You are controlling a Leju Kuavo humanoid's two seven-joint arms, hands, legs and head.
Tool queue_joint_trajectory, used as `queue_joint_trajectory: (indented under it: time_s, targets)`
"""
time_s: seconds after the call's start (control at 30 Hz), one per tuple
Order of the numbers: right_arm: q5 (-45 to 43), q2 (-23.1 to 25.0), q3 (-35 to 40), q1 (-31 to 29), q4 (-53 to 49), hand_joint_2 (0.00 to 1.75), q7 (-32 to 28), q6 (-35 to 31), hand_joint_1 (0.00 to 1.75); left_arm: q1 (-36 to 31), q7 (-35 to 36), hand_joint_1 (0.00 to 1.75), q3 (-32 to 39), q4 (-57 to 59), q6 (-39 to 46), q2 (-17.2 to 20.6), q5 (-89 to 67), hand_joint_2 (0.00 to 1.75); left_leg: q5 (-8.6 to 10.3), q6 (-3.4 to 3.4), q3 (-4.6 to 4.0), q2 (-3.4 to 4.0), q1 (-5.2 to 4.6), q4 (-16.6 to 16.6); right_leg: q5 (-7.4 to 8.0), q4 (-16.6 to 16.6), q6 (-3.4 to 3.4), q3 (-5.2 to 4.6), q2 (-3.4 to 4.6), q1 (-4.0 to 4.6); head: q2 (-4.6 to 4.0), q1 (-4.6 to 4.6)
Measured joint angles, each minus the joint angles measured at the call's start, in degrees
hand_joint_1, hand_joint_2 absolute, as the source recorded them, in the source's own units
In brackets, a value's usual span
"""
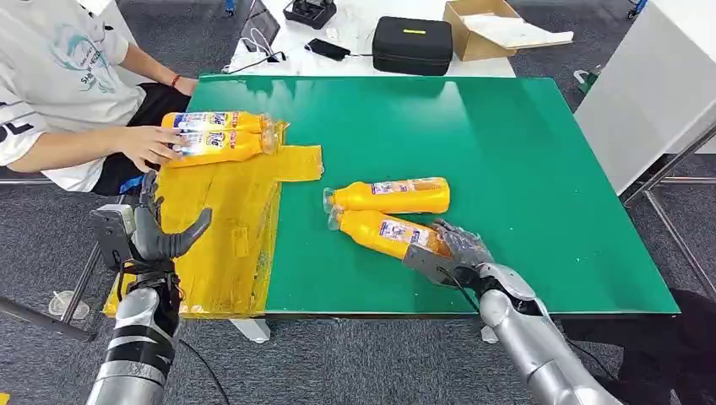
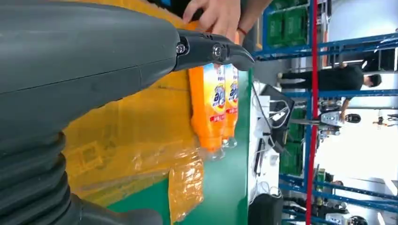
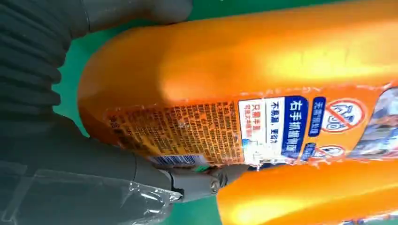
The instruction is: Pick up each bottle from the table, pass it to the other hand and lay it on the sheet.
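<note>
Two orange bottles lie side by side in the middle of the green table [image 1: 523,169]. My right hand [image 1: 452,251] wraps the base of the nearer bottle [image 1: 384,232], which still lies on the table. In the right wrist view a finger [image 3: 187,180] presses that bottle [image 3: 263,70] beside the farther bottle [image 3: 305,197] [image 1: 393,196]. My left hand [image 1: 156,232] is raised and open over the left edge of the yellow sheet [image 1: 228,228], holding nothing. Two more bottles [image 1: 215,121] [image 1: 219,145] lie at the sheet's far end [image 2: 209,103].
A seated person at the far left has a hand [image 1: 152,143] on the two bottles on the sheet. Beyond the green table, a white table carries a black case [image 1: 412,44] and a cardboard box [image 1: 481,29]. A white cabinet [image 1: 650,93] stands to the right.
</note>
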Motion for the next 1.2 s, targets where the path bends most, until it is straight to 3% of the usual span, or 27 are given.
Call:
queue_joint_trajectory:
  time_s: [0.33,0.57,0.73,0.87,1.07,1.2]
  targets:
    - [-2.1,0.2,1.4,-0.8,2.0,1.75,-1.3,-1.5,1.75,-1.2,0.2,0.0,-0.7,2.6,-0.1,-0.2,1.7,1.75,0.0,0.0,0.03,0.01,0.04,0.0,0.0,0.0,-0.01,0.05,0.02,0.05,0.0,0.0]
    - [-3.0,2.5,0.9,1.2,1.9,1.75,-3.0,-8.3,1.75,-1.3,0.2,0.0,-0.8,3.0,0.4,-0.5,1.7,1.75,0.0,-0.01,0.04,0.07,0.09,0.0,0.0,0.0,-0.01,0.05,0.06,0.1,0.0,-0.02]
    - [-1.9,6.3,-2.0,6.8,-2.6,1.75,-10.4,-21.0,1.75,-0.6,0.3,0.0,-0.8,2.7,-0.4,-1.0,3.7,1.75,0.02,-0.03,-0.22,-0.05,0.11,0.0,0.0,0.0,-0.01,-0.11,0.04,0.12,0.0,-0.02]
    - [-1.5,9.2,-4.5,9.4,-6.9,1.75,-14.2,-26.8,1.75,0.3,0.9,0.0,-1.1,1.5,-1.5,-1.6,5.3,1.75,0.02,-0.03,-0.34,-0.05,0.12,0.0,-0.01,0.0,-0.01,-0.23,0.03,0.11,0.0,-0.02]
    - [-6.0,14.1,-9.2,13.5,-15.3,1.75,-28.2,-42.4,1.75,2.9,5.3,0.0,-3.0,-2.2,-9.4,-2.7,14.1,1.75,-0.01,-0.01,-0.47,-0.13,0.08,0.0,-0.03,0.0,0.01,-0.33,-0.01,0.07,0.0,-0.02]
    - [-8.8,16.9,-13.6,16.0,-20.1,1.75,-34.6,-45.0,1.75,4.7,7.5,0.0,-6.4,-5.5,-13.3,-2.9,18.6,1.75,-0.06,0.01,-0.49,-0.15,0.08,0.0,-0.05,0.0,0.0,-0.33,-0.02,0.07,0.0,-0.02]
